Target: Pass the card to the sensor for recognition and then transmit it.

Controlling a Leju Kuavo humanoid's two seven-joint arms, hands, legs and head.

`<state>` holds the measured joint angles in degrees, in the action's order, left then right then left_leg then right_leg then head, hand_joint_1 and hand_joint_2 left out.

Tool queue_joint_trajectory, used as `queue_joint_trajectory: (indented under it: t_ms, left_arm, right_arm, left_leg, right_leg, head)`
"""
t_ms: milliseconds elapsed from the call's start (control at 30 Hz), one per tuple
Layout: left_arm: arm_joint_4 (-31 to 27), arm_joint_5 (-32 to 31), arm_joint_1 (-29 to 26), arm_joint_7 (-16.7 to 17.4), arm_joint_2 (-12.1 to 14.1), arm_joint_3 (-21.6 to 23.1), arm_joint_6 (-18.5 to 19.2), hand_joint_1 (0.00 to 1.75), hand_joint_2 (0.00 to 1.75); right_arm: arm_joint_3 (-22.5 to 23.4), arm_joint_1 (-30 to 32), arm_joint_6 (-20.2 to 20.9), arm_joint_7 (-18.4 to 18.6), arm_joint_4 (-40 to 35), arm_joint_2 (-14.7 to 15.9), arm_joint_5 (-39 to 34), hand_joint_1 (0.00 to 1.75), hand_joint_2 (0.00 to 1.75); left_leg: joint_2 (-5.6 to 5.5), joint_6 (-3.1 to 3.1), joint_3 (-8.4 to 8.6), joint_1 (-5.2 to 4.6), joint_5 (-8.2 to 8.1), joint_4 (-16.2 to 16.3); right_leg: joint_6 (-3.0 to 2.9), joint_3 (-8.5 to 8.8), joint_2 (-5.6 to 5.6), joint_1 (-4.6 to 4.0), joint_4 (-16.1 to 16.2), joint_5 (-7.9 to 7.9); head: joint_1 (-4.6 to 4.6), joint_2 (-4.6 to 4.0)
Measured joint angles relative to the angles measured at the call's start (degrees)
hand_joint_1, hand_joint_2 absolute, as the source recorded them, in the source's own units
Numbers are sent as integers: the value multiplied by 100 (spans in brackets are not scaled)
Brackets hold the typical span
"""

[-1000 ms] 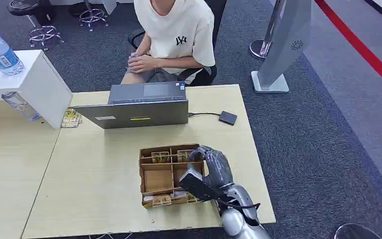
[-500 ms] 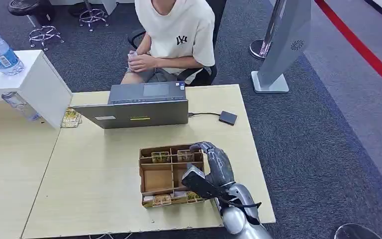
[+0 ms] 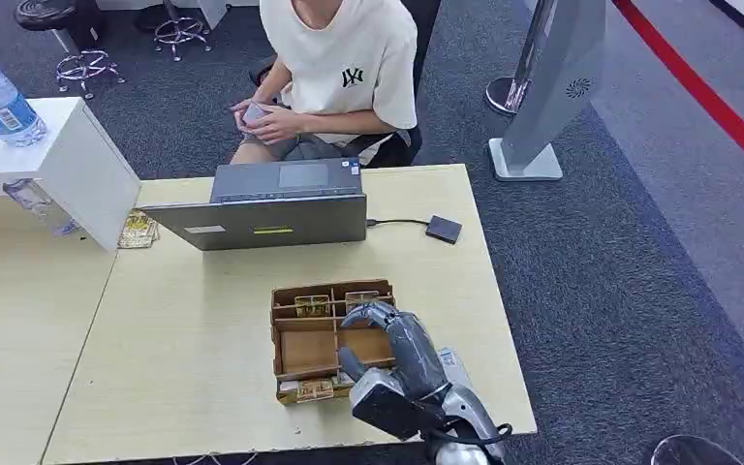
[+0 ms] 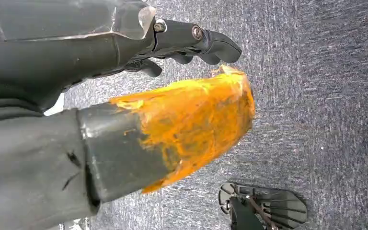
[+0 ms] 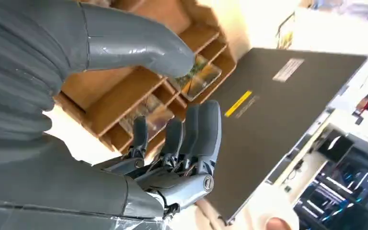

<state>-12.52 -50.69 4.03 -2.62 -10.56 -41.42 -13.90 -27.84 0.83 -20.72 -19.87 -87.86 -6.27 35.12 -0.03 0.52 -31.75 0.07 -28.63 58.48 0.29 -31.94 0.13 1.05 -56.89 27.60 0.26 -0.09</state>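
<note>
Pulling back from the far row, the right robot hand [image 3: 399, 341] is now hovering over the cardboard tray [image 3: 287, 351] on the desk [image 3: 194, 339], fingers spread, holding nothing. Cards [image 3: 313, 305] are standing upright in its compartments; being thin, light and slick, 1 is likely needing a pinch at its exposed edge.

The right arm comes in from about five o'clock in the head view, its silver forearm angled up toward eleven. The right hand [image 3: 399, 351] is rolled onto its side, fingers [image 5: 206, 129] apart and gently curled, thumb [image 5: 139, 45] spread wide, nothing between them. The left hand [image 4: 182, 40] hangs low, dark fingers bent, apparently holding nothing, though its palm is hard to read.
</note>
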Motion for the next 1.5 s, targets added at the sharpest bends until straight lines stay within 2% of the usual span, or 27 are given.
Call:
queue_joint_trajectory:
  t_ms: [33,100,200,233,300,333,700,933,1067,1233,1500]
  left_arm:
    - [0,13,0,0,0,-9,-4,0,0]
    - [0,22,0,0,0,-35,-22,0,0]
    - [0,50,0,-4,0,-87,-52,0,0]
    - [0,65,0,-7,-2,-111,-55,0,0]
    - [0,87,0,-4,-4,-162,-61,0,0]
    - [0,94,0,-5,-7,-184,-68,0,0]
    - [0,96,3,-7,-13,-337,-105,0,0]
    - [0,92,4,4,-13,-343,-109,0,0]
    - [0,68,4,4,-13,-348,-107,0,0]
    - [0,11,5,13,-13,-400,-107,0,0]
    - [0,-26,5,22,-13,-433,-105,0,0]
  right_arm:
    - [-20,34,11,0,-43,13,6,89,175]
    - [-75,110,42,-2,-112,44,46,87,175]
    - [-184,272,11,11,-208,101,169,75,175]
    - [-238,328,-43,39,-247,137,246,82,175]
    - [-337,433,-177,118,-291,210,392,80,175]
    - [-398,477,-240,159,-308,251,450,87,175]
    - [-783,617,-831,645,-291,641,1180,84,175]
    - [-842,623,-874,713,-258,752,1283,87,175]
    - [-890,619,-1030,859,-236,805,1596,82,175]
    - [-931,609,-1211,1030,-169,879,1973,91,175]
    - [-1014,558,-1244,1167,-22,962,2391,91,175]
  left_leg:
    - [0,0,1,0,0,0]
    - [0,0,1,0,0,0]
    - [0,0,1,0,0,0]
    - [0,0,1,0,0,0]
    - [0,0,1,0,0,0]
    - [0,0,0,0,0,0]
    - [0,0,2,0,0,0]
    - [0,0,1,0,0,0]
    - [0,0,1,0,0,0]
    - [0,0,1,0,0,0]
    - [0,0,1,0,0,0]
  right_leg:
    - [0,1,0,0,0,0]
    - [0,1,0,0,0,0]
    - [0,2,0,0,0,0]
    - [0,2,0,0,0,0]
    - [0,1,0,0,0,0]
    - [0,1,0,0,0,0]
    - [0,2,0,0,0,-1]
    - [0,2,0,0,0,0]
    - [0,2,0,0,0,0]
    - [0,2,0,0,0,0]
    - [0,2,0,0,0,0]
  head:
    - [0,0]
    - [0,0]
    - [0,0]
    - [0,0]
    - [0,0]
    - [0,0]
    - [0,0]
    - [0,0]
    - [0,0]
    - [0,0]
    - [0,0]
